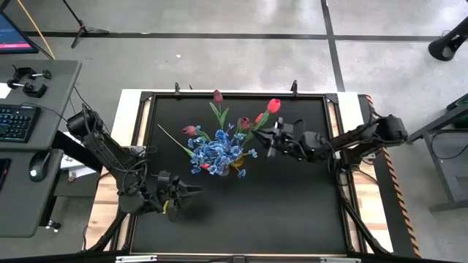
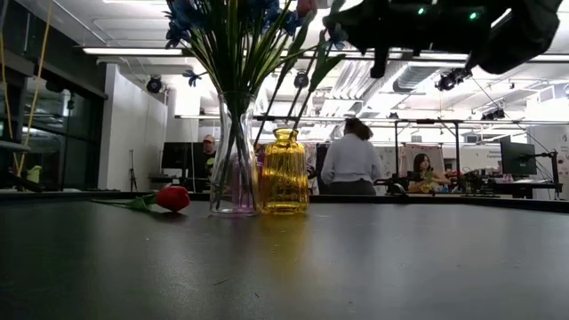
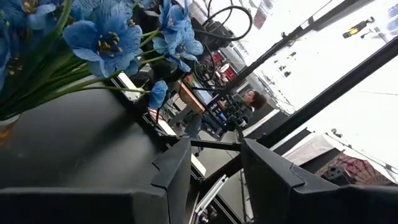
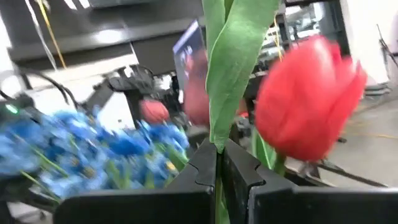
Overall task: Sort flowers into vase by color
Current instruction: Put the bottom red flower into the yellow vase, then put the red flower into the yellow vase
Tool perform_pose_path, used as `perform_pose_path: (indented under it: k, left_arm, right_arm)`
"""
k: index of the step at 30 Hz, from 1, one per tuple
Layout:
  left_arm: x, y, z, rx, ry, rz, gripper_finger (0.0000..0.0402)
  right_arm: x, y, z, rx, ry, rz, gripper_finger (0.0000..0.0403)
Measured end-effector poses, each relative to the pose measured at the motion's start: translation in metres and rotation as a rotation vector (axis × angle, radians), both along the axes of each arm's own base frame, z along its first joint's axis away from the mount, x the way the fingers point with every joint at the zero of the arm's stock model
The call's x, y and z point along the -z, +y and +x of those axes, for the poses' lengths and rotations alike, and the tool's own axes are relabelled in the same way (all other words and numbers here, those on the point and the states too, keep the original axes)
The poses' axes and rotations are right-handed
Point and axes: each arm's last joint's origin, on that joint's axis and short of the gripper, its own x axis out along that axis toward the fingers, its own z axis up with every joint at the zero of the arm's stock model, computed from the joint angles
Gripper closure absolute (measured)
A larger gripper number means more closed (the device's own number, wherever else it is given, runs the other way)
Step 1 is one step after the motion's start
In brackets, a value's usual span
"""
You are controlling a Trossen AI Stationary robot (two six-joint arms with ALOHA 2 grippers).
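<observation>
Surface (image 1: pixel 292 204): matte black, light wood shown at its edges. Blue blossoms (image 1: pixel 216 153) massed in a clear vase (image 2: pixel 234 178) faintly tinted purple. Second vase (image 2: pixel 284 173): amber-yellow, ribbed glass. Bright red tulip (image 1: pixel 273 105) on a green stem, pinched in the dark right tool (image 1: pixel 272 139). Dark maroon tulip (image 1: pixel 217 96) seen. Another red tulip (image 2: pixel 172 197) laid flat. Left tool (image 1: pixel 191 191): black, with a yellow spot.

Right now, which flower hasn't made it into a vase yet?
Find the clear vase of blue blossoms mid-table. Beside it, away from the yellow vase, one red tulip lies flat on the black tabletop. All other flowers stand upright or are held.
</observation>
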Motion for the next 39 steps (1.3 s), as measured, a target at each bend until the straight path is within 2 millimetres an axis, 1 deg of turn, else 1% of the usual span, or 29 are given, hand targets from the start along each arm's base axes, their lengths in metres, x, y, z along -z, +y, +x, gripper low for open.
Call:
perform_pose_path:
  k: [4,9,15,17,19,23,26,28,30,32,35,37,39]
  left_arm:
    - [0.0,0.0,0.0,0.0,0.005,0.018,0.0271]
    - [0.0,0.0,0.0,-0.001,0.011,0.042,0.0271]
    - [-0.003,0.001,-0.001,-0.002,0.016,0.076,0.0271]
    - [-0.009,0.004,-0.004,0.013,0.004,0.067,0.0271]
    - [-0.016,0.007,-0.008,0.043,-0.004,0.085,0.0271]
    - [-0.034,0.018,-0.02,0.05,-0.014,0.164,0.0271]
    - [-0.047,0.03,-0.03,0.028,-0.01,0.214,0.0271]
    - [-0.055,0.039,-0.037,0.019,-0.008,0.233,0.0271]
    - [-0.06,0.048,-0.044,0.016,0.003,0.252,0.0271]
    - [-0.062,0.056,-0.049,0.008,0.032,0.276,0.0271]
    - [-0.057,0.066,-0.053,0.003,0.092,0.303,0.0271]
    - [-0.049,0.069,-0.053,0.021,0.147,0.32,0.0271]
    - [-0.036,0.071,-0.05,0.076,0.226,0.327,0.0271]
  right_arm:
    - [0.008,-0.004,0.009,0.017,0.067,-0.007,0.0403]
    - [0.011,-0.004,0.014,0.021,0.122,-0.029,0.0403]
    - [0.01,0.008,0.013,-0.015,0.134,-0.036,0.0396]
    - [0.01,0.012,0.012,-0.008,0.161,-0.025,0.0379]
    - [0.01,0.015,0.009,0.001,0.196,-0.008,0.0352]
    - [0.005,0.019,0.003,0.002,0.232,0.024,0.0277]
    - [-0.002,0.023,-0.002,-0.016,0.227,0.034,0.022]
    - [-0.009,0.026,-0.008,-0.032,0.222,0.033,0.0187]
    - [-0.015,0.029,-0.014,-0.046,0.227,0.031,0.0164]
    - [-0.02,0.031,-0.022,-0.05,0.261,0.025,0.0151]
    - [-0.023,0.034,-0.038,-0.035,0.363,0.021,0.0147]
    - [-0.025,0.036,-0.051,-0.031,0.413,0.064,0.0148]
    - [-0.029,0.037,-0.063,-0.052,0.429,0.128,0.0148]
